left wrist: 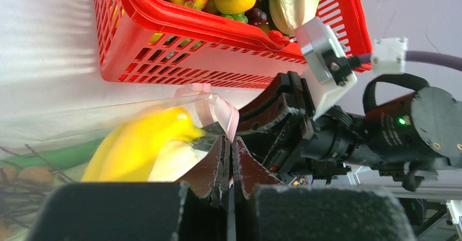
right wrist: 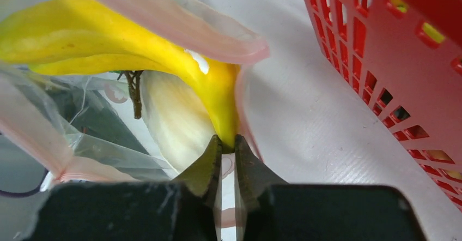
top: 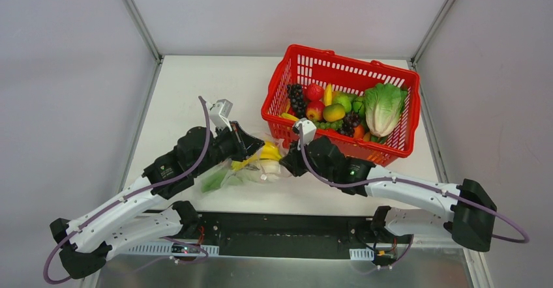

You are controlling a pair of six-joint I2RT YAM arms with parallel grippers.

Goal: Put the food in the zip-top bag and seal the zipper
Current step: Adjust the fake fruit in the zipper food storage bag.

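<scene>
- Overhead, a white desk [top: 189, 92] fills a booth with plain grey walls [top: 65, 73] and slim metal posts [top: 137, 14] at the far corners; the bare top is matte with soft glare
- A red basket [top: 352, 58] stands on the desk's far right, loaded with a lettuce [top: 383, 105], dark grapes [top: 295, 98] and other toy fruit
- The zip-top bag [top: 235, 174] lies on the desk at near centre, between the two arms, close to the basket's near-left corner with a strip of desk between them
- Inside the bag are the yellow banana bunch [top: 269, 151], the white oval piece [top: 269, 167] just near of it, and the long green vegetable [top: 213, 180] toward the left end
- The left tool [left wrist: 229, 145] is closed, fingertips pressed together on the bag's mouth edge where the pink zipper [right wrist: 180, 25] folds
- The right tool [right wrist: 228, 143] faces it, its fingers together but for a thin slit, with the banana's tip pinched there
</scene>
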